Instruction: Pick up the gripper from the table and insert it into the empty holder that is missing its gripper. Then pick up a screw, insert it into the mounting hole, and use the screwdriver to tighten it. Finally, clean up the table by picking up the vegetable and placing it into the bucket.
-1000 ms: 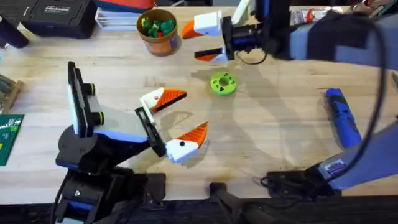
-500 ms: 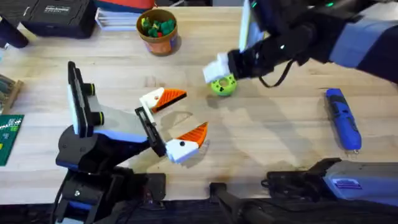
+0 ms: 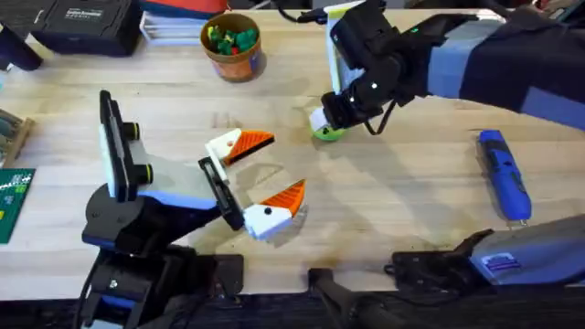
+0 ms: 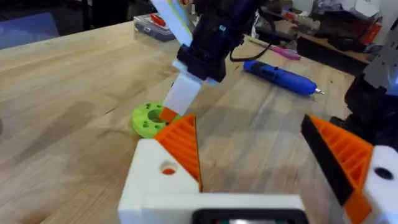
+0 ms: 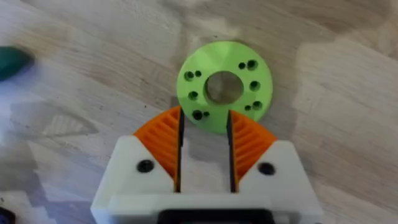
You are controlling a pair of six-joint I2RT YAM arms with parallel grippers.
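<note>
Fingers (image 5: 163, 140) of the right gripper (image 3: 322, 122): orange ribbed pads a narrow slot apart, nothing clamped, tips at the near edge of the lime-green disc (image 5: 224, 56), which lies flat on the tabletop (image 3: 411, 210). The left gripper (image 3: 283, 164) rests at about 8 o'clock of the disc, its fingers wide apart and empty. The screwdriver (image 3: 505, 174) lies at about 4 o'clock of the disc, well apart. The bucket (image 3: 231, 41) stands at about 10 o'clock, and the vegetable (image 5: 9, 62) lies near the disc.

The disc is part of your task, and you cannot tell a loose orange gripper or the bare holder from here. Stay at the disc to grasp it: spread the fingers wider than its body and descend squarely.
</note>
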